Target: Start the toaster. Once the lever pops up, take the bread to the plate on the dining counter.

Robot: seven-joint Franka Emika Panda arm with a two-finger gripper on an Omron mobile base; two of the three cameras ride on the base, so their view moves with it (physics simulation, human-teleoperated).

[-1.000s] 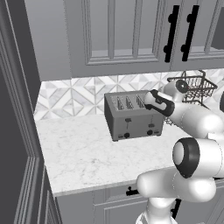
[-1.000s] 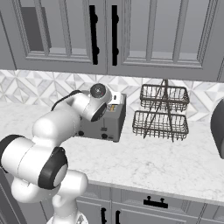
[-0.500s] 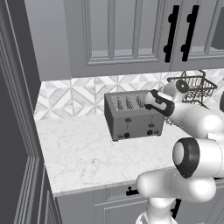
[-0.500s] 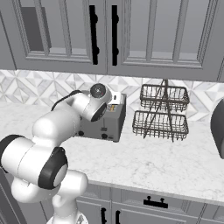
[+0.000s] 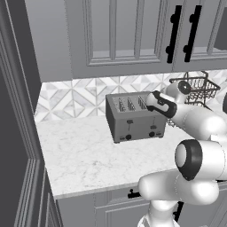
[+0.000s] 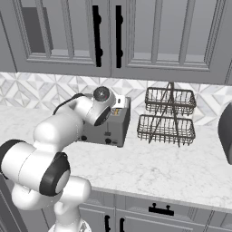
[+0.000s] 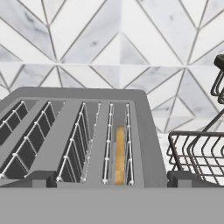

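Note:
The grey four-slot toaster stands on the marble worktop against the tiled backsplash, with two black levers and two knobs on its front. My gripper hovers just above the toaster's right end, open wide, with nothing between its fingers. In the hand view the slots run away from me, and the bread sits deep in the rightmost slot, its tan edge showing between the wire guides. My dark fingertips straddle the toaster's top.
A two-tier black wire basket rack stands close to the toaster's right side. A dark appliance sits at the far right. Grey wall cabinets hang overhead. Bare marble lies left of and in front of the toaster.

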